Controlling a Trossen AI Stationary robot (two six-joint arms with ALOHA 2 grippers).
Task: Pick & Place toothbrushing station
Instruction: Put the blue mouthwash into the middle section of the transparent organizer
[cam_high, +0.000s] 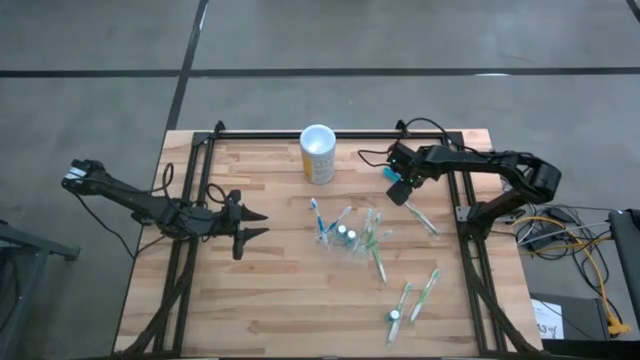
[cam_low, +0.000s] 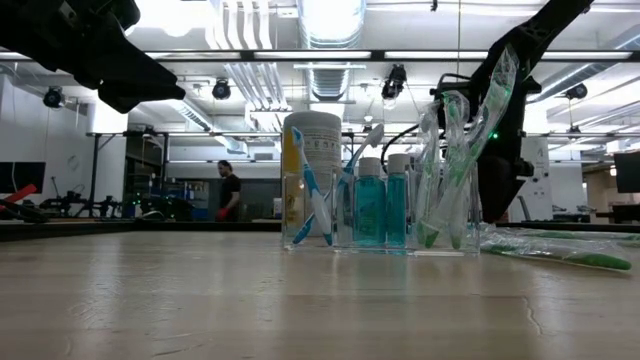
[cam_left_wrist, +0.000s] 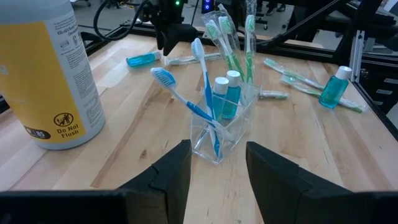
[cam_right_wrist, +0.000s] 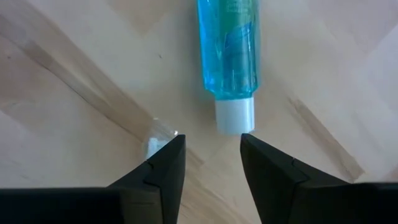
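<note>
A wooden table (cam_high: 260, 300) stands in a big workshop hall. In its middle is the clear holder (cam_high: 345, 243), upright, already with blue toothbrushes (cam_left_wrist: 186, 99), two small blue bottles (cam_low: 383, 205) and wrapped green brushes (cam_low: 450, 160) inside. The yellow cup (cam_high: 318, 154) stands behind it, apart. More wrapped brushes (cam_high: 415, 297) lie on the wood nearby.

The right gripper (cam_right_wrist: 209, 162) hangs just over a lying blue bottle (cam_right_wrist: 228, 53), its white cap between the parted fingers, nothing held yet. I judge it is about to take this bottle; it must go lower and close. The left gripper (cam_high: 252, 224) waits beside the holder, open and empty.
</note>
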